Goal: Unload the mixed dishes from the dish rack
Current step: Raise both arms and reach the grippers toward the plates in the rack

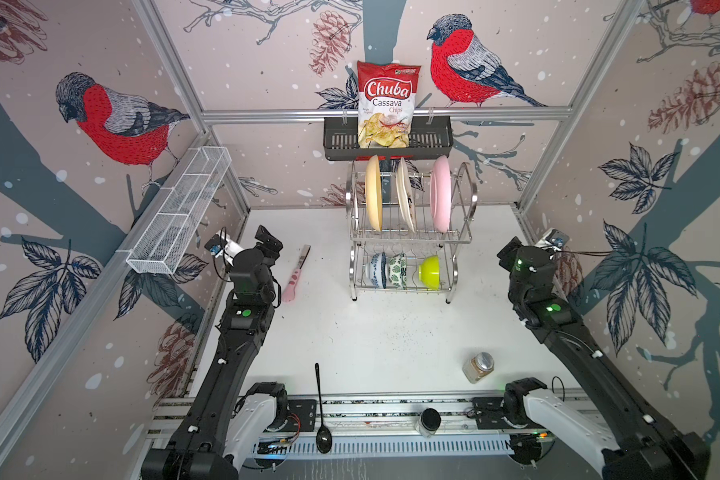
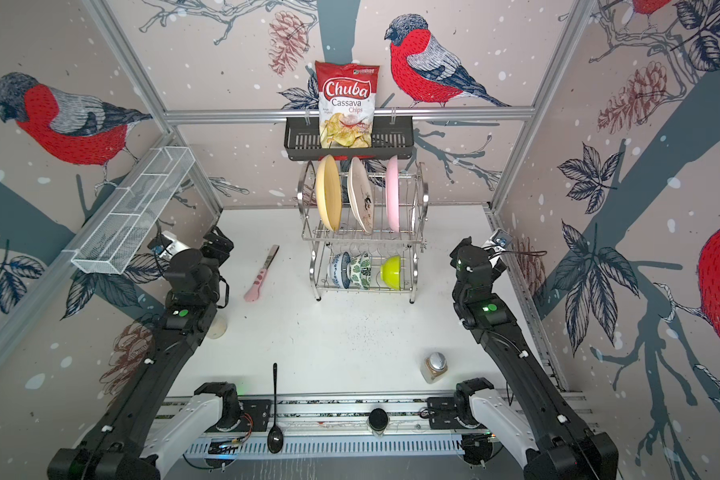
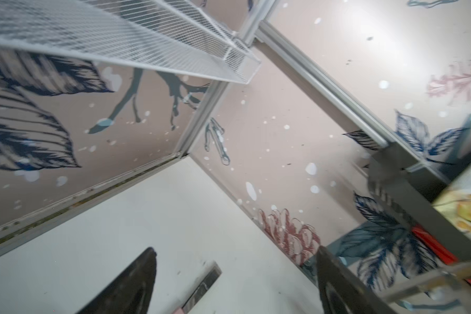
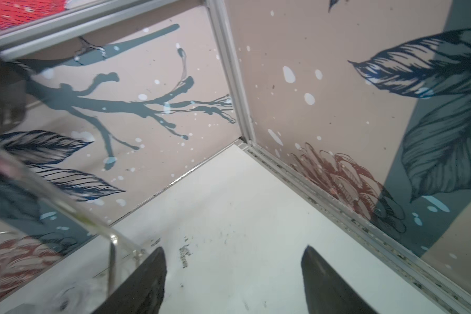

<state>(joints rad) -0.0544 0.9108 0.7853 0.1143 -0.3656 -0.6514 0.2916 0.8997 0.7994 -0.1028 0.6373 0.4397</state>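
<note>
The dish rack (image 1: 469,195) (image 2: 424,199) stands at the back middle of the white table in both top views. Its upper tier holds the yellow plate (image 1: 373,195), the cream plate (image 1: 405,195) and the pink plate (image 1: 440,193), all on edge. On the lower tier sit the blue-white bowl (image 1: 377,270), green-leaf bowl (image 1: 398,271) and lime bowl (image 1: 430,272). My left gripper (image 1: 269,241) (image 3: 235,250) hovers left of the rack, open and empty. Right of the rack my right gripper (image 1: 509,250) (image 4: 234,248) is also open and empty. Blurred rack wire (image 4: 112,244) shows beside it.
A pink-handled knife (image 1: 298,272) (image 3: 204,282) lies between the left gripper and the rack. A black shelf (image 1: 337,143) with a chips bag hangs just above the rack. A white mesh basket (image 1: 179,212) is on the left wall. Near the front are a spice jar (image 1: 479,368), a black-lidded jar (image 1: 429,422) and a black spoon (image 1: 321,409).
</note>
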